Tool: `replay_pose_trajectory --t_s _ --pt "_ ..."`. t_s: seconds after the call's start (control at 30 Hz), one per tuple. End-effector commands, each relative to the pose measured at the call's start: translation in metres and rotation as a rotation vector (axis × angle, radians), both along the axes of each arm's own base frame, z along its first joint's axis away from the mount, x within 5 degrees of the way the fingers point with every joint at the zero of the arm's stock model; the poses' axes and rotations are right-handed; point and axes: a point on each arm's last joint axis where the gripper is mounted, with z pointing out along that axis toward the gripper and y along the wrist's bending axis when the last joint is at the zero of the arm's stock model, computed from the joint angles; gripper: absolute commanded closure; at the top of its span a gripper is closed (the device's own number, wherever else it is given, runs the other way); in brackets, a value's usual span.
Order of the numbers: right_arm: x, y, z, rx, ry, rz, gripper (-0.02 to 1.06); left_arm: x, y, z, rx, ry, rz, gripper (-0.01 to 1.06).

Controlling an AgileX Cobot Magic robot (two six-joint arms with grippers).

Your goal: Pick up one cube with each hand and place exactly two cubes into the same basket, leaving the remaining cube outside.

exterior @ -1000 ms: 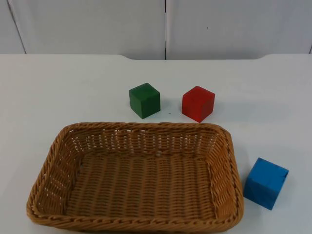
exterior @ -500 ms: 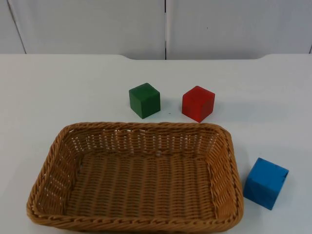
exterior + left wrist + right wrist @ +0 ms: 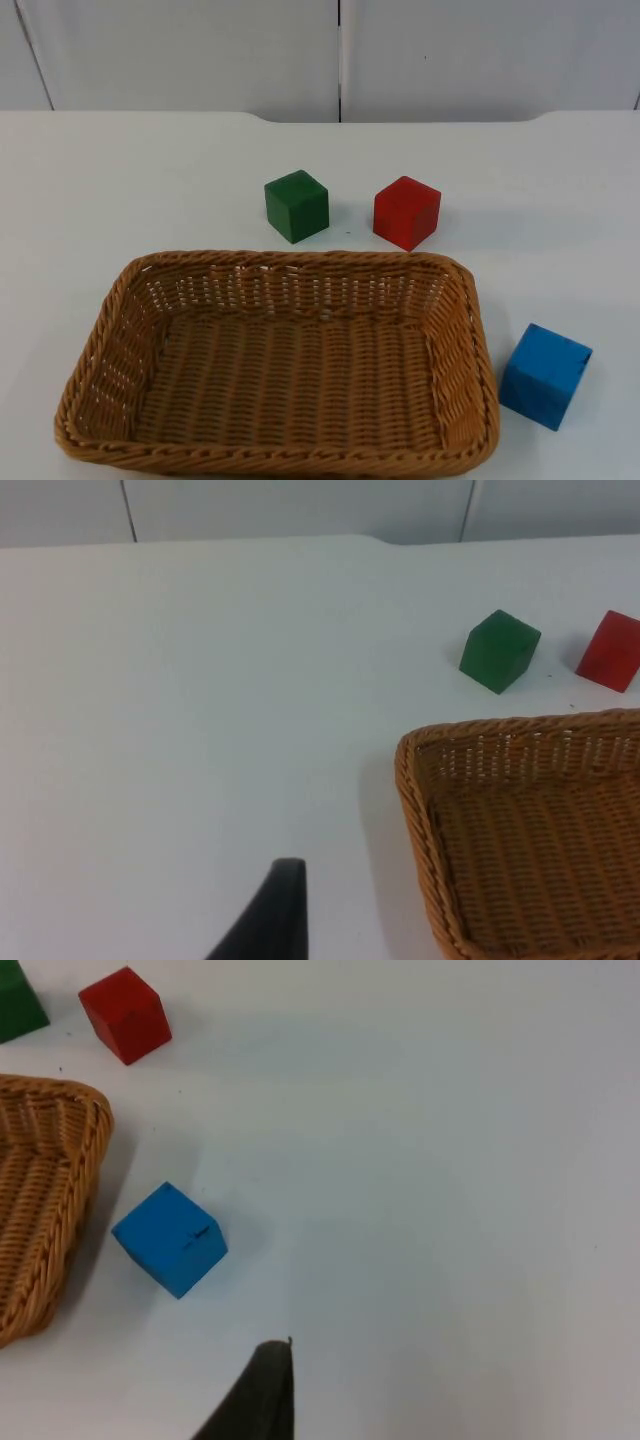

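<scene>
Top view has the wicker basket point(image 3: 280, 360) on the white table point(image 3: 120, 180), nothing inside it, its near rim in view. Just behind its far rim sit the green cube point(image 3: 297, 205) and red cube point(image 3: 407, 212), apart from each other. The blue cube point(image 3: 545, 375) lies just beside the basket's right wall. Each wrist view gives one black fingertip, left point(image 3: 265, 920) and right point(image 3: 255, 1395); whether either gripper is spread, I cannot tell.

A white surface point(image 3: 150, 180) spreads out ahead of each pincer, ending far beyond them at a grey partition wall point(image 3: 180, 50) with vertical seams.
</scene>
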Motion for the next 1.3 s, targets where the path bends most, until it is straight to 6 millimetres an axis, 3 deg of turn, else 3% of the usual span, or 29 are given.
replay_pose_trajectory --t_s 0.0,0.37,1.27 --pt "0.003 0.001 0.003 -0.001 -0.015 0.005 -0.01 0.002 -0.001 0.003 -0.014 -0.010 0.000 0.00" --pt "0.021 0.003 0.003 -0.002 -0.008 0.007 -0.01 0.017 -0.002 0.004 -0.017 0.016 0.005 0.00" --pt "0.087 0.010 -0.014 -0.027 0.147 0.019 -0.01 0.102 -0.017 -0.012 -0.053 0.168 -0.089 0.00"
